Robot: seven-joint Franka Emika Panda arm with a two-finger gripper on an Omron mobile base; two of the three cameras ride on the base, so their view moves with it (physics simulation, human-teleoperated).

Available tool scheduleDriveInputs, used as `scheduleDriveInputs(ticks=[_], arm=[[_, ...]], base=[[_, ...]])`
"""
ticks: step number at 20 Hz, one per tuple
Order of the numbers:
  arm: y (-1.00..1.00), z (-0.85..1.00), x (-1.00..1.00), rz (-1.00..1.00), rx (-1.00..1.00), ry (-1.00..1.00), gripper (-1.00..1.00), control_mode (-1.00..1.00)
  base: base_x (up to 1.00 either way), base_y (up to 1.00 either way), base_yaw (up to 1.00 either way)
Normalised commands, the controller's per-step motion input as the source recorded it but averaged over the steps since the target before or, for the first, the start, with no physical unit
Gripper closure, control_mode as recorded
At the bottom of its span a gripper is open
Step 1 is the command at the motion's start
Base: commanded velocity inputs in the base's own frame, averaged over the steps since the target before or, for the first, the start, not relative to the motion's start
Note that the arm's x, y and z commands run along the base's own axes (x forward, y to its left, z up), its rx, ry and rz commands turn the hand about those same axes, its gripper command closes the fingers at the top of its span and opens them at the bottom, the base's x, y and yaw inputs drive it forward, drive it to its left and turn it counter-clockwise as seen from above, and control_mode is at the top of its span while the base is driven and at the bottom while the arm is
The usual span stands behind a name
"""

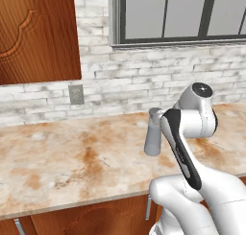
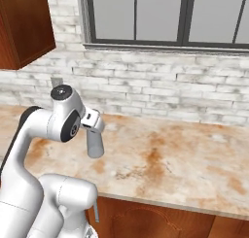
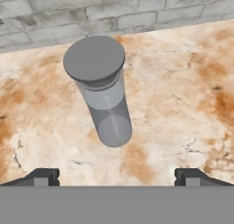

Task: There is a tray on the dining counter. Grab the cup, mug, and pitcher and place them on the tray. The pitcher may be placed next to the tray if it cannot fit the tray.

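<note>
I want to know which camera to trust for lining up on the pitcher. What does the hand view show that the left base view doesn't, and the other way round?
Hand view: the pitcher's flat round top seen from above, and the two dark fingertips standing wide apart short of it, jaws open and holding nothing.

Left base view: the pitcher's side, partly hidden behind the arm, plus the window, a wooden cabinet and a wall outlet.

Both: the grey pitcher upright on the marble counter, with the white brick wall behind.
</note>
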Motion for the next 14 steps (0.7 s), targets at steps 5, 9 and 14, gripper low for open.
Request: scheduleDriveInputs(ticks=[5, 9, 14], arm=[[0.0, -0.22, 0.19, 0.0, 0.0, 0.0, -1.0, -1.0], [0.0, -0.27, 0.18, 0.0, 0.0, 0.0, -1.0, -1.0], [0.0, -0.22, 0.19, 0.0, 0.0, 0.0, -1.0, -1.0]], base=[[0.0, 0.0, 0.0], [0.0, 0.0, 0.0], [0.0, 0.0, 0.0]])
